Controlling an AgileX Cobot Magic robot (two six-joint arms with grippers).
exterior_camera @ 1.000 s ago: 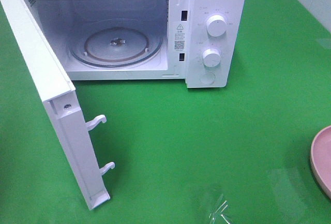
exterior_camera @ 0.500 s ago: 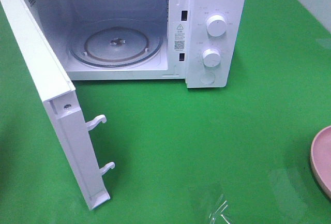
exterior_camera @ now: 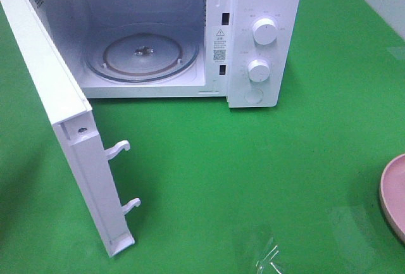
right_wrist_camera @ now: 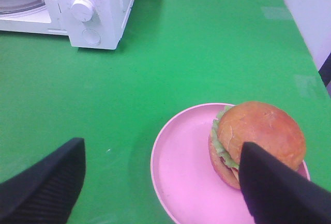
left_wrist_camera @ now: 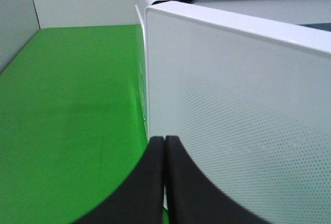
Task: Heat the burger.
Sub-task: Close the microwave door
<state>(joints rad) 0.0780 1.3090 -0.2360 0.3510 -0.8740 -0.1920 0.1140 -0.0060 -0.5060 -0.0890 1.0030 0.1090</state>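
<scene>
Right gripper (right_wrist_camera: 160,182) spread wide, holding nothing, above the pink plate (right_wrist_camera: 181,177). Burger (right_wrist_camera: 256,141) rests on the plate's 3 o'clock side, tipped, bun dome leaning toward 1 o'clock, lettuce edge facing 9; round, no clear long axis. Left gripper (left_wrist_camera: 164,154) fingers pressed together, empty, just beside the open microwave door (exterior_camera: 63,122). Microwave (exterior_camera: 266,8) at 12 o'clock, glass turntable (exterior_camera: 142,52) bare; warning label print unreadable.

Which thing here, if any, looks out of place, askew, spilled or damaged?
Nothing looks spilled or damaged. The burger sits off-centre on the plate, toward one rim, tipped but whole. The microwave door stands wide open over a bare turntable, which suits loading.
</scene>
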